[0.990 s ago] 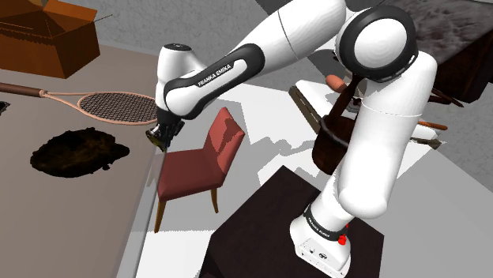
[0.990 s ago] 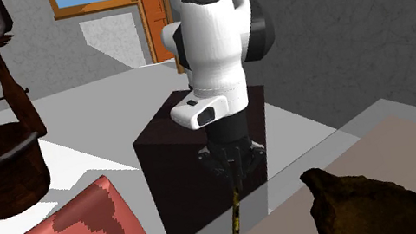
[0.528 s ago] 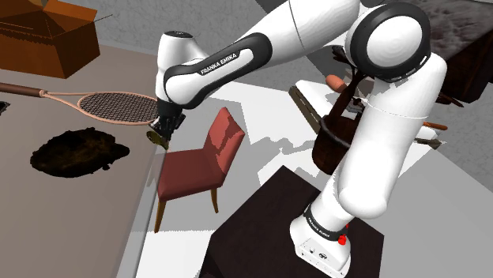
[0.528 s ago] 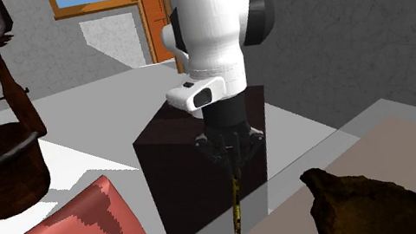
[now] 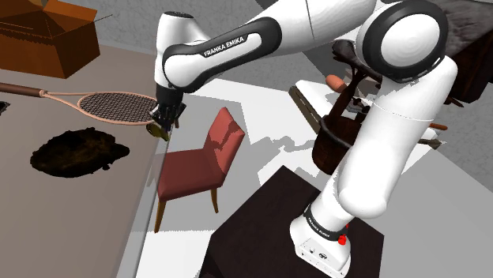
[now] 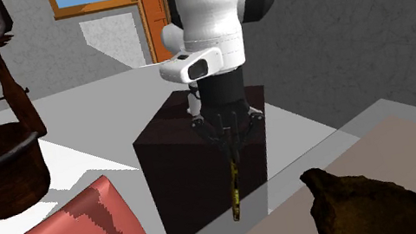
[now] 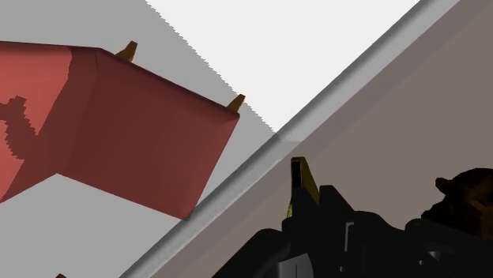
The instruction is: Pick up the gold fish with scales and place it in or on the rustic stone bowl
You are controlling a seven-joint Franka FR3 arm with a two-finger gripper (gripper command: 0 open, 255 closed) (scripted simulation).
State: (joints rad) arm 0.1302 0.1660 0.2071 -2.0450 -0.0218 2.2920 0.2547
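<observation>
Your pincer [image 6: 230,143] is clenched on the fish [image 6: 234,193], a thin, flat, dull-gold sliver with dark scaly mottling, hanging edge-on just over the brown tabletop's [image 5: 55,205] grey edge. The white arm arches from its stand, wrist pointing down. The bowl [image 5: 79,152], a rough dark lump, sits near.

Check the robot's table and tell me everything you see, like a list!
Surface: brown table with a pale rim.
Job's things: thin gold fish hangs from the hand; dark bowl sits on the table, apart from it.
Clutter: racket on the table; brown box beyond it.
Hand: shut on the fish, near the table's edge.
Cables: nothing seen.
Surroundings: red chair beside the table; dark stand under the arm.
</observation>
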